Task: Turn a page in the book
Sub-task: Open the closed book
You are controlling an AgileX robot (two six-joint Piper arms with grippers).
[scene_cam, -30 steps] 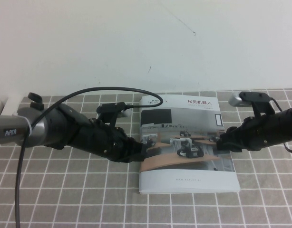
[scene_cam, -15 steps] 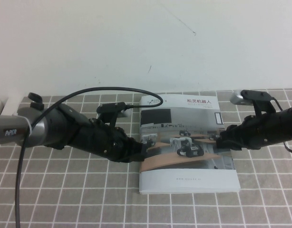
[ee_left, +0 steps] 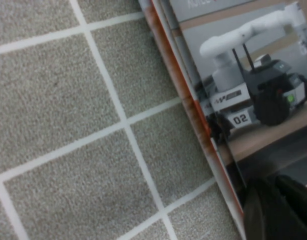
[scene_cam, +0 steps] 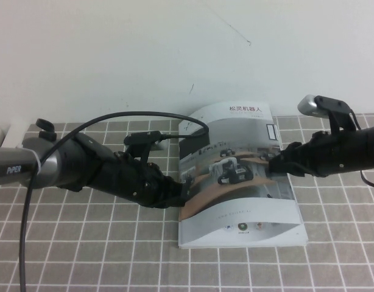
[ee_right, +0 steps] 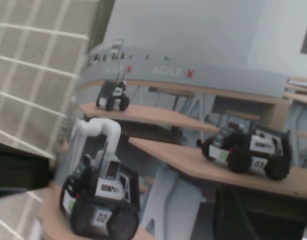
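The book (scene_cam: 242,230) lies on the grey tiled table. Its page (scene_cam: 236,152), the glossy cover with the robot photo, arches up off the book, and a white inner page with small logos shows beneath near the front. My right gripper (scene_cam: 274,168) is shut on the page's lifted right edge, above the book. In the right wrist view the page (ee_right: 193,100) fills the frame, with a dark finger (ee_right: 233,215) over it. My left gripper (scene_cam: 186,184) is shut and rests on the book's left side by the spine. The left wrist view shows the spine (ee_left: 193,105) and the gripper (ee_left: 278,210).
The grey tiled table (scene_cam: 83,243) runs left, right and in front of the book. A white wall (scene_cam: 175,48) rises right behind it. A black cable (scene_cam: 114,118) loops over the left arm. A white ledge (scene_cam: 4,131) sits at the far left.
My right gripper has moved up and to the left with the page's right edge. The page went from flat to arched, baring the inner page. The left arm has not moved.
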